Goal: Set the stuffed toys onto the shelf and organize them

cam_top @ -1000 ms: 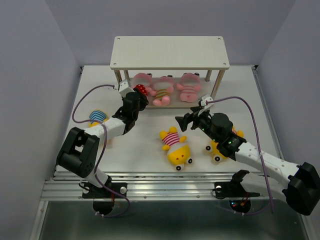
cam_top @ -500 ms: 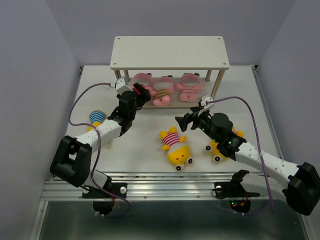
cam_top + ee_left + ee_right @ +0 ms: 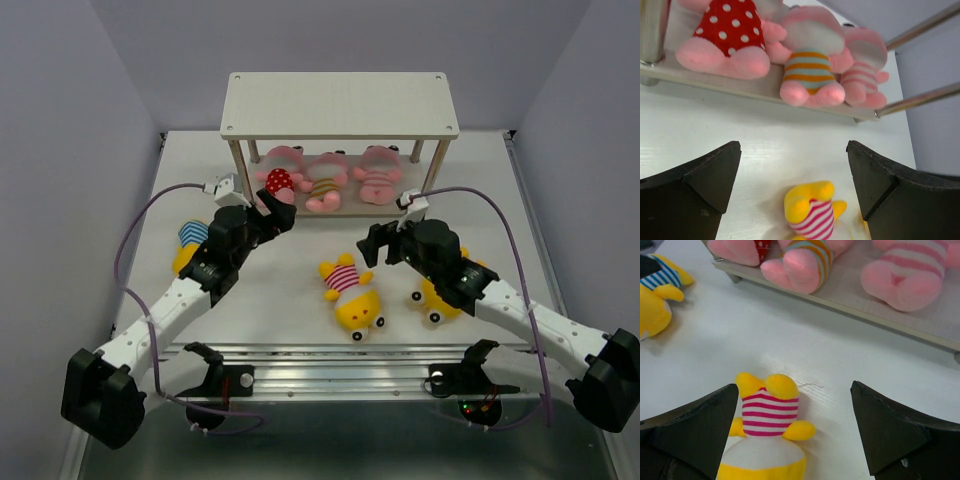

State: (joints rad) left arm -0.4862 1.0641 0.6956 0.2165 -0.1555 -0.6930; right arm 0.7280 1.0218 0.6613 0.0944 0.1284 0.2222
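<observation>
A: What is the setting?

B: Pale lavender walls close in a white table [image 3: 300,315]. At its far side stands the shelf [image 3: 340,103], two whitish boards on thin metal legs.

A: Where are the stuffed toys?

B: Three pink ones lie side by side on the lower board, feet towards the arms. The pink toy in the red dotted shirt [image 3: 280,181] is on the left. The pink toy in orange and teal stripes [image 3: 326,186] is in the middle, and the pink toy in pink stripes [image 3: 378,181] is on the right. Three yellow ones lie on the table. The yellow toy in pink stripes [image 3: 350,290] is between the two arms, and the yellow toy in blue stripes [image 3: 192,243] is just beside the left arm. The third yellow toy [image 3: 437,298] is partly hidden under the right arm, so I cannot tell its shirt.

A: And the left end effector [image 3: 273,208]?

B: It hovers before the shelf's left end, near the dotted toy. Its fingers are spread wide with nothing between them. Its wrist camera looks between them at the three pink toys.

A: The right end effector [image 3: 372,245]?

B: It hangs over the table before the shelf's right end, near the feet of the yellow toy in pink stripes. It is also spread wide and holds nothing.
</observation>
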